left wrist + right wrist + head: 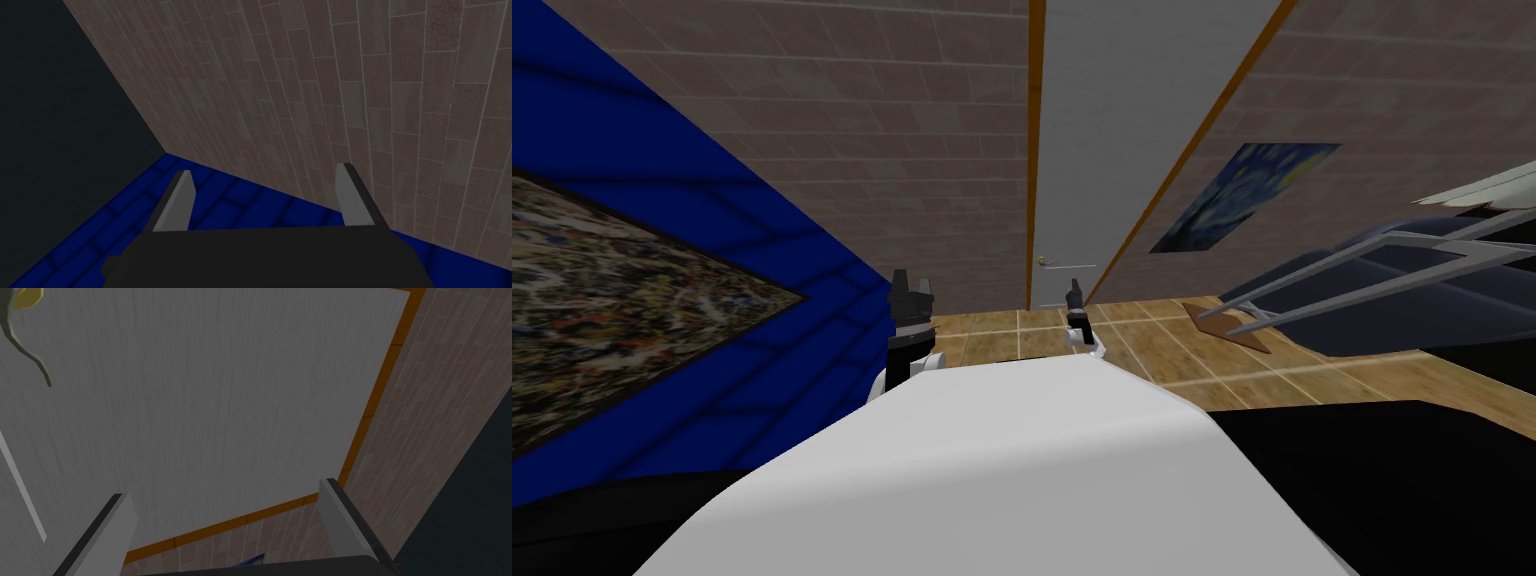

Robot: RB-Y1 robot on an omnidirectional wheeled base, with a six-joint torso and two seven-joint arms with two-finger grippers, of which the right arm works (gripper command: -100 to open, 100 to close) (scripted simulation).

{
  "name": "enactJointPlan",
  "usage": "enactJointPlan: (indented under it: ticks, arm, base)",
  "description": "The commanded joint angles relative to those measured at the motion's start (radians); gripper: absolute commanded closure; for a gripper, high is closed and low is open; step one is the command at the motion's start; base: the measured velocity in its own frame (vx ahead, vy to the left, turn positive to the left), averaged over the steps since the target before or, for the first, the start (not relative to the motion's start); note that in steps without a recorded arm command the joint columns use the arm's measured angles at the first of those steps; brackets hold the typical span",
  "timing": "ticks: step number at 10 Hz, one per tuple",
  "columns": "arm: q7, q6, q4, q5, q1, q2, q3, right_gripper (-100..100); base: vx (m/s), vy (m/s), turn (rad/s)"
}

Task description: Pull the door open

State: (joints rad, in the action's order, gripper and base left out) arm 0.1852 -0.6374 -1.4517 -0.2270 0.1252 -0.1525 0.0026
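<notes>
- The door [1082, 150] is dead ahead at 12 o'clock and looks shut. Its brass handle [1052, 263] sits around 11 o'clock of the right gripper [1075, 297], not touching.
- Right fingers are spread wide and aimed at bare panel. Go straight in and I reckon they miss the lever or slip off it.
- Left gripper [909, 288] at 10 o'clock is open too, holding nothing.
- Count: one door, one handle, two grippers, two paintings [1247, 195].

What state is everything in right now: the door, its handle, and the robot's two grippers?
Door: shut in its orange frame.
Door handle: not gripped, nothing touching it.
Right gripper: open, empty, facing the door.
Left gripper: open, empty, facing a tiled wall.
</notes>
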Motion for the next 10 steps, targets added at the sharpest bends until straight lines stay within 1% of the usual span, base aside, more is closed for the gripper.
enactJointPlan:
  ticks: [1,2,4,5,6,7,9,10]
  arm:
    - [0.001,-0.005,0.050,-0.014,-0.021,-0.006,0.000,-100]
    - [0.001,-0.005,0.059,-0.014,-0.021,-0.006,0.000,-100]
    - [0.002,-0.007,0.121,-0.032,-0.053,-0.015,-0.003,-100]
    - [0.002,-0.007,0.129,-0.032,-0.053,-0.015,-0.003,-100]
    - [0.003,-0.007,0.158,-0.041,-0.068,-0.019,-0.004,-100]
    - [0.003,-0.007,0.164,-0.041,-0.068,-0.019,-0.004,-100]
    - [0.004,-0.009,0.231,-0.060,-0.099,-0.027,-0.006,-100]
    - [0.004,-0.009,0.233,-0.060,-0.099,-0.027,-0.006,-100]
  base:
    - [0.084,-0.017,0.122]
    - [0.064,-0.016,0.054]
    - [0.057,-0.016,0.098]
    - [0.059,-0.019,0.035]
    - [0.059,-0.016,0.060]
    - [0.048,-0.013,0.041]
    - [0.069,-0.020,0.097]
    - [0.057,-0.021,0.043]
